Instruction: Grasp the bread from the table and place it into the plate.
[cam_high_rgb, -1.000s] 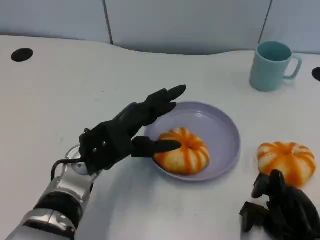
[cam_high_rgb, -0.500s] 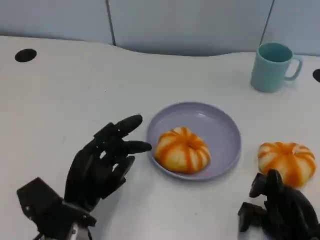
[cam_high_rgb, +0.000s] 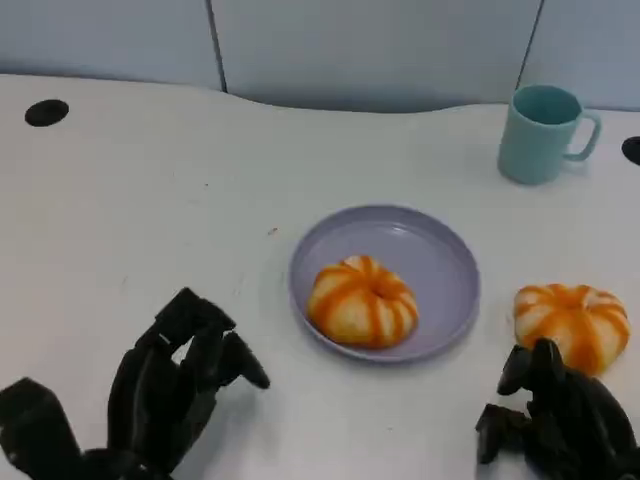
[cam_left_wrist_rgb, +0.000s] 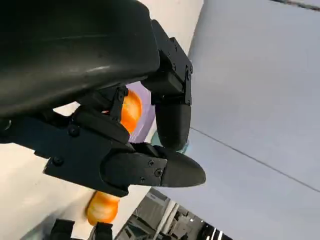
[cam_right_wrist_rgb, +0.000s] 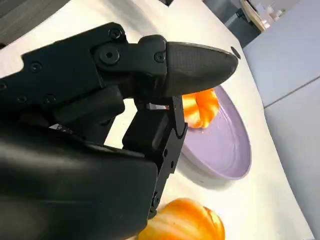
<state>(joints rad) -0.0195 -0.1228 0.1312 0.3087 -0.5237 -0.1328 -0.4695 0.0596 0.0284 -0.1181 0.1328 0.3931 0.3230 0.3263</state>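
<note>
Bread sits in plate; second bread on table. Left hand empty, fingers curled in. Right hand curled, holding nothing.

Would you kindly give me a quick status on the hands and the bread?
Left hand holding nothing, off the plate. Right hand holding nothing, beside second bread on table. One bread in plate. Mug far off, nothing blocking.

We see left hand cut by head view's bottom edge | right hand likewise | own fingers half-hide the plated bread in right wrist view
</note>
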